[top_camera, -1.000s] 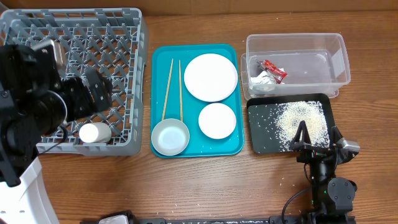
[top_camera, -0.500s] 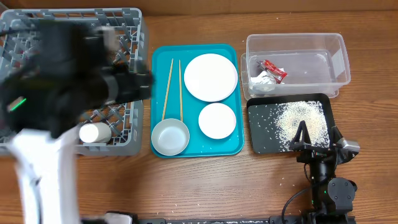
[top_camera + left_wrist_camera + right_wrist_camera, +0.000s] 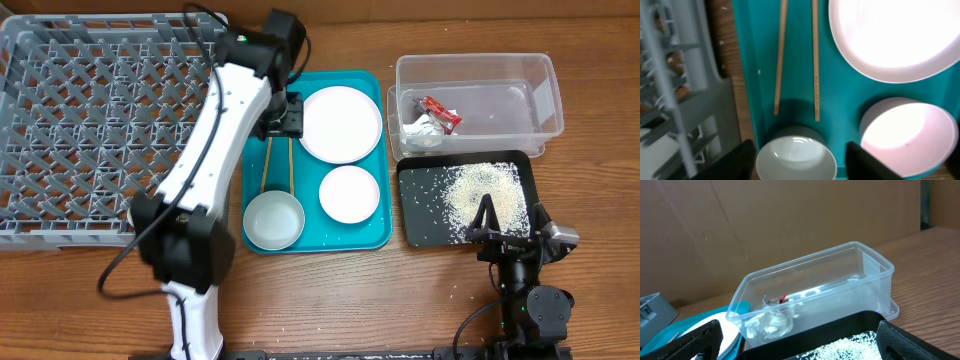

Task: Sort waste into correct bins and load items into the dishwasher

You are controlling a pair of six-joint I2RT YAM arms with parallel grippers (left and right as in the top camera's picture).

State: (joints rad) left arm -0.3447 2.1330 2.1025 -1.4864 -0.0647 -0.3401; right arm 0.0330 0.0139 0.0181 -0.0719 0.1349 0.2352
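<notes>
reach has been shifted from the dish rack (image 3: pixel 100 120) to the teal tray (image 3: pixel 372 236): the left gripper (image 3: pixel 799 161) is now poised over the two chopsticks (image 3: pixel 780 55) lying there, jaws apart with nothing clamped, though narrower than before. chopsticks are judged the next load.

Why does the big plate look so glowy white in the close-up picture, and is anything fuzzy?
Left wrist view: the plate is washed out by bright light, and the grey rack at the left edge is so close that it looks blurry. Overhead view: sharp except for the moving left arm, and evenly lit, and the same plate shows no harsh glare. Right wrist view: the clear tub shows shiny streaks on its walls.
</notes>
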